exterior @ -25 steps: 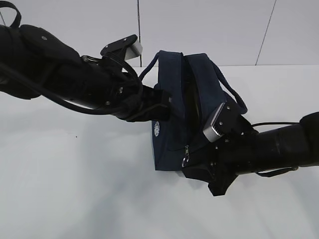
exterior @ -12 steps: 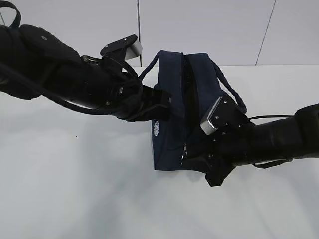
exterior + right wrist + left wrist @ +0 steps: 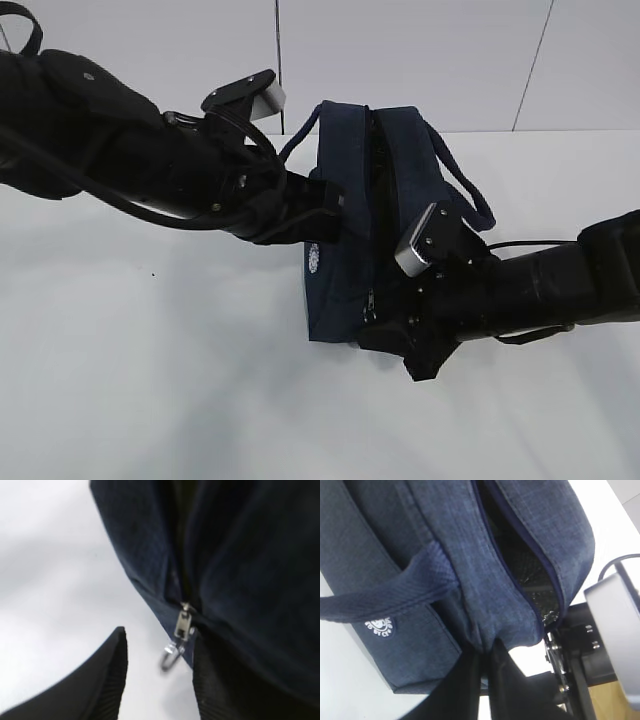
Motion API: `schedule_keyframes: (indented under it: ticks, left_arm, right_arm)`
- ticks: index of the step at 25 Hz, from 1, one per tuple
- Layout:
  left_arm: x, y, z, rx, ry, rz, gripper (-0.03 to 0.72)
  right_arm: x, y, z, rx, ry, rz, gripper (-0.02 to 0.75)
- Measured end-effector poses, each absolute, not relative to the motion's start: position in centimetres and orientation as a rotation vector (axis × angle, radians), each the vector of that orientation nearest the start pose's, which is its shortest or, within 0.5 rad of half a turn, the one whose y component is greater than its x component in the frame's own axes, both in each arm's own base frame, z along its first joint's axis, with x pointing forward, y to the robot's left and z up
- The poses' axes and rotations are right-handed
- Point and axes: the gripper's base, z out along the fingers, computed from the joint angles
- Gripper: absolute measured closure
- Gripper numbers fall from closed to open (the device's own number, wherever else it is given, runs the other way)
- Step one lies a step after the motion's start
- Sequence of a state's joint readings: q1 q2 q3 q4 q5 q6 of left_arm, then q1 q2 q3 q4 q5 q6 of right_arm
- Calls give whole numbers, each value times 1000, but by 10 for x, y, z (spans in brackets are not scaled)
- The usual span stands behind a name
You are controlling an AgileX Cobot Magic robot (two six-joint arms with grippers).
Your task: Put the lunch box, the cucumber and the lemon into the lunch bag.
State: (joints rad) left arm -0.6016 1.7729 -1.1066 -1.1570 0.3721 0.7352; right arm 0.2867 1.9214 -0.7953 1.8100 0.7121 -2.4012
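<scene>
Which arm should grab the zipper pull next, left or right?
Right, probably. The right gripper is open, its fingers either side of the metal ring pull at the lunch bag's near end. The left gripper looks clamped on the bag's fabric, bracing it.

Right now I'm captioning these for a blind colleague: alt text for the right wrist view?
A metal zipper pull hangs at the end of a dark navy bag, between two open black gripper fingers. White table lies behind.
</scene>
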Motion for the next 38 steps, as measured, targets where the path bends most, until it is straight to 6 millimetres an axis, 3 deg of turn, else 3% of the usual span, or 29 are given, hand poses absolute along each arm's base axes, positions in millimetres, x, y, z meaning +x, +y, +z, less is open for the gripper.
schedule_keyframes:
  ticks: [16,24,38]
  left_arm:
    - [296,-240,216,432,2386,-877,694]
    - [296,-240,215,434,2386,-876,694]
    - [296,-240,216,433,2385,-874,694]
  right_arm:
    - [303,150,124,-1171,1919,696,404]
    - [303,152,112,-1172,1937,742,405]
    - [314,156,114,-1174,1903,746,456]
